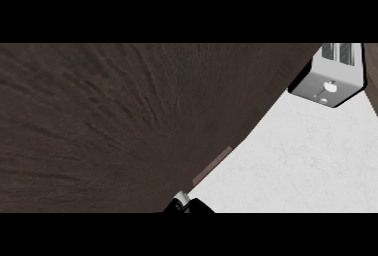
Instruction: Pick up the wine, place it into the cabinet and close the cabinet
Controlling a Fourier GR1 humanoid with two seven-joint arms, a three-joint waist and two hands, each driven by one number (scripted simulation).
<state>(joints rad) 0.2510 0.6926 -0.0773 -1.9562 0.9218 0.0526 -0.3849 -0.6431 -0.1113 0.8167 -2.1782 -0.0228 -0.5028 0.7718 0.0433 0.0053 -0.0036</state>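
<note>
A dark brown wooden cabinet door [111, 125] stands very close to the view and fills the left and middle of it. Its slanted edge runs from the top right down to the bottom middle, with a small brown handle strip [214, 166] on that edge. Just below the edge's lower end a small black part of a hand [186, 206] shows at the bottom, apparently my right hand. It lies beside the door's edge. The wine bottle is not in sight. My left hand is hidden.
White counter top [295, 165] shows to the right of the door. A silver toaster [331, 75] stands at the top right. A dark strip [373, 95] runs along the right border behind it.
</note>
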